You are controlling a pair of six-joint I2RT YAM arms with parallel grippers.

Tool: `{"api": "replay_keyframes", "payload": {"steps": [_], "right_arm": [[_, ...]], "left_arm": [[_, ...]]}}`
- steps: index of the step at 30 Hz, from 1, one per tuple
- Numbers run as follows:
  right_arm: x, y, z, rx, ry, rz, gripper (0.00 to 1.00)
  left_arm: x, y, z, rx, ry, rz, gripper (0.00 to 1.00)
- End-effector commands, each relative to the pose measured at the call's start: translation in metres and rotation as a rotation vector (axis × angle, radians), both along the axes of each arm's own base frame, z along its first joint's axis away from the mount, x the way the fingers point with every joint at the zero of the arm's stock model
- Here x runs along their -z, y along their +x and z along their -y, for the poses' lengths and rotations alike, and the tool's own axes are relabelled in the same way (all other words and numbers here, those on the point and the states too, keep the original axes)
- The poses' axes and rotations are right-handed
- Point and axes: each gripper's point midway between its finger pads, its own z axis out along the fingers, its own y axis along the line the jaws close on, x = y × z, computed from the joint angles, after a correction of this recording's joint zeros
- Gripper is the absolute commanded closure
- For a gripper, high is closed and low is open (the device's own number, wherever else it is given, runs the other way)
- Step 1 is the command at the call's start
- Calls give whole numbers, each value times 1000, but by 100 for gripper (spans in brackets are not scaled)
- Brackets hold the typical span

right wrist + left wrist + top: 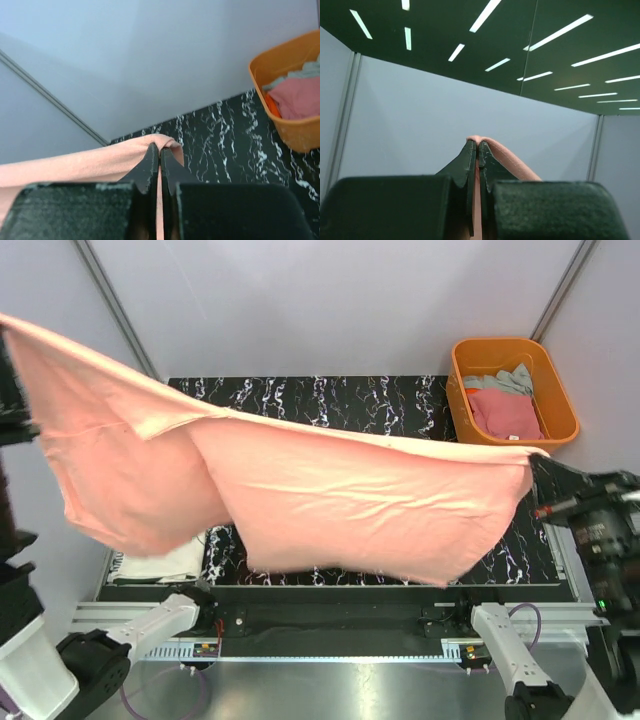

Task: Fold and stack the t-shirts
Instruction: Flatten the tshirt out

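Salmon-pink cloth fills much of my view from above. The salmon-pink t-shirt [330, 490] hangs spread in the air above the black marbled table [350, 400], carried by its upper edge between the two arms. Its body sags toward the near side in a loose belly.

The left gripper [478, 144] is clenched on a fold of the pink fabric, with the jaws pressed together and only cloth between them. The right gripper [160, 147] is clamped the same way on the opposite end of that edge, out over the table's right side.

I judge the shirt to be light and completely limp. It has no stiffness of its own, so it will billow, droop and crease wherever it is unsupported. A small pinch carries the weight, but thin fabric can creep out of such a narrow bite.

The sensible places to hold are two corners of one edge, pulled taut so the rest hangs flat. I cannot tell whether the held edge is the hem or the shoulders.

A white t-shirt [160, 562] lies at the table's near left, partly hidden by the hanging one. The orange tub [500, 343] at the far right holds a deeper pink t-shirt [505, 412] and a grey t-shirt [512, 378].
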Motion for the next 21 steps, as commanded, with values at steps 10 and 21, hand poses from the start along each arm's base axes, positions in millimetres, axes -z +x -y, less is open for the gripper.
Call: {"api": "replay_keyframes", "payload": {"steps": [10,21], "right_arm": [[146,135,43,281,56,-552,100],[310,255,87,497,-151,-804,100]], "left_arm": [[174,288,60,-358,236,-509,100],[430,497,113,-423,339,-884,100]]}}
